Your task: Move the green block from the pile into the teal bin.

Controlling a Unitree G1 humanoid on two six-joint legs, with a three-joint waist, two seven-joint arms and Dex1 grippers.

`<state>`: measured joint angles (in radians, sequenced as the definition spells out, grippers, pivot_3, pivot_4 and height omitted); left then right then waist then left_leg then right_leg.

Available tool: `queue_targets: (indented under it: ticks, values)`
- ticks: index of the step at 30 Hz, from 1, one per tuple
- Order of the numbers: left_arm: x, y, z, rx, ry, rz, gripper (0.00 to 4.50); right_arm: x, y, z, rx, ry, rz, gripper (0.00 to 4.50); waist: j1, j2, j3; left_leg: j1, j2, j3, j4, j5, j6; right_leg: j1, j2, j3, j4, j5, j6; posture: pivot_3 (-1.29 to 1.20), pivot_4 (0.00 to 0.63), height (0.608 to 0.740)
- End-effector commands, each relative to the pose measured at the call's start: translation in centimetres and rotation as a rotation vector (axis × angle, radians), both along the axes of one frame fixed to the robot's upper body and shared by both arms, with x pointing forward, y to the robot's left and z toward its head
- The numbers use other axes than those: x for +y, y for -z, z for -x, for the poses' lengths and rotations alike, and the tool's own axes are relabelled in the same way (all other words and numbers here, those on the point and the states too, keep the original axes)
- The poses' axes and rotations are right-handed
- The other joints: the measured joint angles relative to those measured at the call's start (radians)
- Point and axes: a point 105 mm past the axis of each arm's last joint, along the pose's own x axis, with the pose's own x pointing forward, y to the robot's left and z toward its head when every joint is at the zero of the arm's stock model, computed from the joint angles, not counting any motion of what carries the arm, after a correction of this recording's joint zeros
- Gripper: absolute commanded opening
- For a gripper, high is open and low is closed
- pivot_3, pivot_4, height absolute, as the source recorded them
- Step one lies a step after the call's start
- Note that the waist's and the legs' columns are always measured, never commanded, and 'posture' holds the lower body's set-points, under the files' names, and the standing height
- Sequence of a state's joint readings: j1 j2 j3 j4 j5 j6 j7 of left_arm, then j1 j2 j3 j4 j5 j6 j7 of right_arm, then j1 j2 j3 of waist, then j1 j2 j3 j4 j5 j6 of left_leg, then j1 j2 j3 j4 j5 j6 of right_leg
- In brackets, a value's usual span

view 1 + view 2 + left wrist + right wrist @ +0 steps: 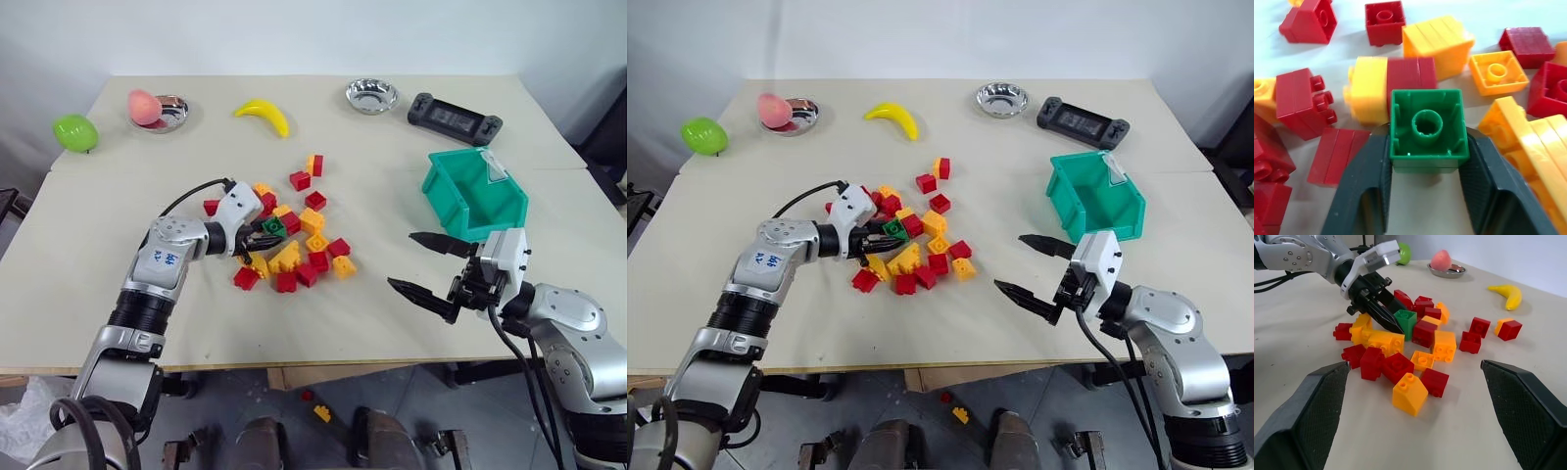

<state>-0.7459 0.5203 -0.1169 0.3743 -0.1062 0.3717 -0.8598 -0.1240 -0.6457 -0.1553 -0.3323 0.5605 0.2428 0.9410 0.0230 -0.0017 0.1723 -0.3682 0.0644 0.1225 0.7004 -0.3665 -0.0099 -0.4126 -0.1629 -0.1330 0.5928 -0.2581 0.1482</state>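
Black fingers of the left hand (pixel 263 235) pinch the green block (pixel 273 227) (within the pile (pixel 294 240)) — right hand (pixel 428 264) spread.

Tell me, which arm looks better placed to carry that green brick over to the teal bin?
The left. Its gripper already has a finger on each side of the green block in the pile. The right gripper hangs open near the teal bin, holding nothing.
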Motion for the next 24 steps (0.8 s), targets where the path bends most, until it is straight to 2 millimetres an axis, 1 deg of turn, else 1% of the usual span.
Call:
queue_targets:
  ticks: [1, 3, 5, 6, 8, 9, 10, 12, 13, 15, 16, 17, 19, 20, 21, 22, 24]
  values:
    - [0.1, -1.1, 0.3, -0.041, 0.049, 0.061, 1.50, 0.3, -0.7, 0.7, -0.032, -0.017, 0.004, 4.50, 0.000, 0.000, 0.000, 0.000, 0.000, 0.000, 0.000, 0.000, 0.000, 0.000, 0.000, 0.000, 0.000, 0.000, 0.000, 0.00, 0.150, 0.740]
    - [-0.3, -4.3, 1.1, -0.120, 0.169, 0.141, 1.50, -0.2, -0.6, 0.9, -0.031, 0.002, 0.016, 4.50, 0.000, 0.000, 0.000, 0.000, 0.000, 0.000, 0.000, 0.000, 0.000, 0.000, 0.000, 0.000, 0.000, 0.000, 0.000, 0.00, 0.150, 0.740]
    - [-0.8, -6.5, 2.0, -0.161, 0.278, 0.170, 1.50, -0.8, -0.5, 1.2, -0.031, 0.027, 0.031, 4.50, 0.003, -0.001, 0.001, -0.002, 0.000, 0.000, 0.000, 0.000, 0.000, -0.001, 0.000, 0.000, 0.000, 0.000, 0.000, 0.00, 0.150, 0.740]
    - [-1.3, -6.9, 2.4, -0.158, 0.327, 0.165, 1.50, -1.2, -0.5, 1.4, -0.031, 0.043, 0.035, 4.50, 0.003, -0.001, 0.001, -0.002, 0.000, -0.001, 0.000, 0.000, 0.000, -0.001, 0.000, -0.001, 0.000, 0.000, 0.000, 0.00, 0.150, 0.740]
    - [-2.8, -7.2, 3.3, -0.162, 0.452, 0.113, 1.50, -2.2, -0.5, 1.7, -0.032, 0.090, 0.038, 4.50, 0.006, -0.001, 0.001, -0.003, 0.000, -0.001, 0.000, 0.000, 0.000, -0.001, 0.000, -0.001, -0.001, 0.000, 0.000, 0.00, 0.150, 0.740]
    - [-4.2, -7.4, 3.5, -0.156, 0.511, 0.108, 1.50, -2.8, -0.4, 2.0, -0.031, 0.122, 0.043, 4.50, 0.007, -0.001, 0.001, -0.002, 0.000, -0.001, 0.000, 0.000, 0.000, -0.001, 0.000, -0.001, -0.001, 0.000, 0.000, 0.00, 0.150, 0.740]
    - [-5.0, -7.5, 3.7, -0.152, 0.548, 0.107, 1.50, -3.2, -0.3, 2.2, -0.030, 0.143, 0.048, 4.50, 0.010, -0.001, 0.001, -0.002, 0.000, 0.000, 0.000, 0.000, 0.000, -0.001, 0.000, -0.001, -0.001, 0.000, 0.000, 0.00, 0.150, 0.740]
    - [-9.1, -6.9, 4.4, -0.094, 0.690, 0.075, 1.50, -4.7, 0.2, 3.1, -0.016, 0.215, 0.073, 4.50, 0.020, -0.001, 0.001, -0.002, 0.000, -0.001, 0.000, 0.000, 0.000, 0.000, 0.000, -0.001, -0.002, 0.000, 0.000, 0.00, 0.150, 0.740]
    - [-11.1, -6.4, 4.3, -0.083, 0.722, 0.056, 1.50, -5.5, 0.5, 3.6, -0.008, 0.252, 0.084, 4.50, 0.034, -0.001, 0.001, -0.002, -0.001, -0.001, 0.000, 0.000, 0.000, 0.000, 0.000, -0.001, -0.002, 0.000, 0.001, 0.00, 0.150, 0.740]
    - [-14.8, -5.4, 3.9, -0.075, 0.746, 0.056, 1.50, -7.1, 1.4, 4.6, 0.015, 0.332, 0.101, 4.50, 0.039, -0.002, 0.001, -0.002, -0.001, -0.002, 0.001, 0.000, 0.001, 0.002, 0.000, -0.001, -0.004, 0.001, 0.001, 0.00, 0.150, 0.740]
    - [-15.9, -5.0, 3.7, -0.066, 0.743, 0.062, 1.50, -7.6, 1.7, 5.0, 0.024, 0.359, 0.105, 4.50, 0.039, -0.002, 0.001, -0.003, -0.002, -0.002, 0.001, 0.000, 0.001, 0.002, 0.000, -0.001, -0.005, 0.001, 0.002, 0.00, 0.150, 0.740]
    - [-17.4, -4.1, 3.5, -0.087, 0.747, 0.046, 1.50, -8.2, 2.0, 5.4, 0.034, 0.390, 0.104, 4.50, 0.034, -0.003, 0.001, -0.003, -0.002, -0.001, 0.001, 0.000, 0.002, 0.003, 0.000, -0.001, -0.007, 0.001, 0.003, 0.00, 0.150, 0.740]
    - [-19.6, -2.5, 3.3, -0.126, 0.733, 0.002, 1.50, -8.6, 2.2, 6.2, 0.043, 0.433, 0.094, 4.50, 0.020, -0.003, 0.001, -0.002, -0.002, -0.001, -0.001, 0.000, 0.002, 0.002, 0.000, 0.000, -0.008, 0.002, 0.003, 0.00, 0.150, 0.740]
    - [-20.6, -2.0, 3.3, -0.163, 0.731, -0.023, 1.50, -8.7, 2.2, 6.6, 0.046, 0.447, 0.091, 4.50, 0.013, -0.003, 0.001, -0.001, -0.002, -0.001, -0.002, 0.000, 0.002, 0.002, 0.000, 0.000, -0.008, 0.001, 0.003, 0.00, 0.150, 0.740]
    - [-21.7, -2.0, 3.5, -0.178, 0.735, -0.023, 1.50, -8.6, 2.2, 6.9, 0.049, 0.456, 0.089, 4.50, 0.007, -0.003, 0.001, -0.002, -0.002, -0.001, -0.003, 0.000, 0.002, 0.002, 0.000, 0.000, -0.007, 0.001, 0.003, 0.00, 0.150, 0.740]
    - [-22.5, -2.2, 3.7, -0.179, 0.729, -0.006, 2.24, -8.4, 2.2, 7.2, 0.049, 0.462, 0.086, 4.50, 0.002, -0.003, 0.001, -0.002, -0.002, -0.001, -0.003, 0.000, 0.002, 0.001, 0.000, 0.000, -0.007, 0.001, 0.002, 0.00, 0.150, 0.740]
    - [-23.2, -2.1, 3.8, -0.154, 0.729, 0.020, 2.85, -8.1, 2.2, 7.4, 0.050, 0.473, 0.078, 4.50, 0.001, -0.003, 0.001, -0.002, -0.002, -0.001, -0.003, 0.000, 0.002, 0.000, 0.000, 0.000, -0.007, 0.001, 0.002, 0.00, 0.150, 0.740]
